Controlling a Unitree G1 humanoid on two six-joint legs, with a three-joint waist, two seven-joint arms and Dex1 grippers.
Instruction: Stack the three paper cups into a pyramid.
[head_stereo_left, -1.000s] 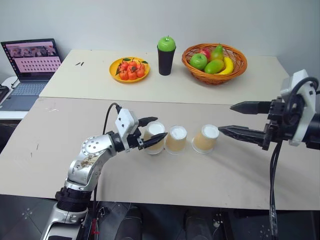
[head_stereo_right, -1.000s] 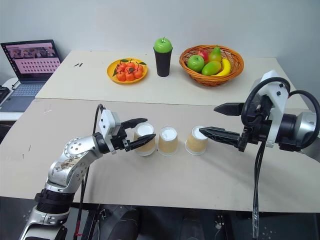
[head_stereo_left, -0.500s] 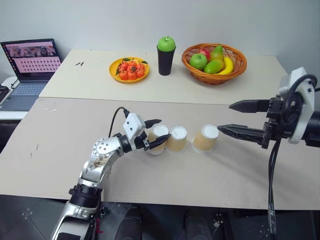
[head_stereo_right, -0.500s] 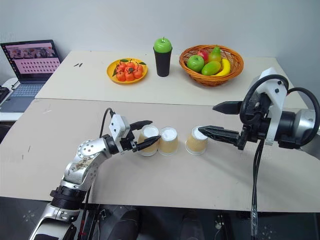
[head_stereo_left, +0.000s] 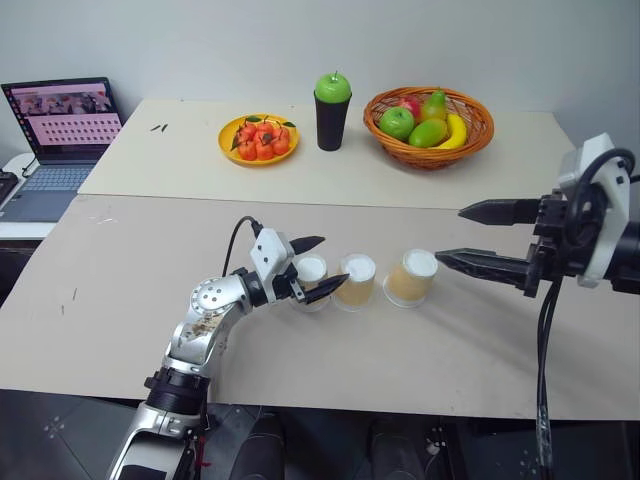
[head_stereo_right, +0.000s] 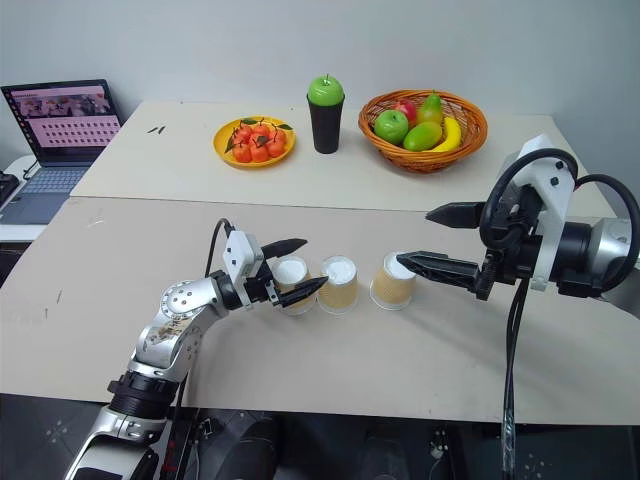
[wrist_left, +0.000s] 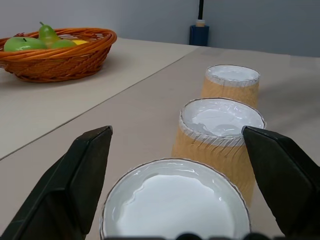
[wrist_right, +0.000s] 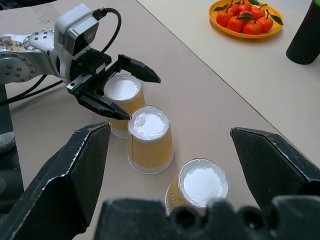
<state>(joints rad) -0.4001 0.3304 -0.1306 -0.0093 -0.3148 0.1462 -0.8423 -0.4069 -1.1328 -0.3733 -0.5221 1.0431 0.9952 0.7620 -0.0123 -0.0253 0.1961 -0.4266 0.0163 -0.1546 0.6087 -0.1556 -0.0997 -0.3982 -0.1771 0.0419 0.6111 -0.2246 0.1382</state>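
Eye views: three cups are seen upside down in a row on the desk (head_stereo_left: 120, 270): left cup (head_stereo_left: 311, 280), middle cup (head_stereo_left: 355, 281), right cup (head_stereo_left: 411, 277). Nothing is stacked yet; base pair nearly set, top cup still to be lifted. Left tool (head_stereo_left: 318, 266) is spread around the left cup, not gripping. Right tool (head_stereo_left: 455, 236) is spread, well above and to the right of the right cup.

Left wrist view: left and middle cups sit close together.

Right wrist view: black cup (wrist_right: 305, 31) and orange plate (wrist_right: 245, 20) are well behind, no obstruction.
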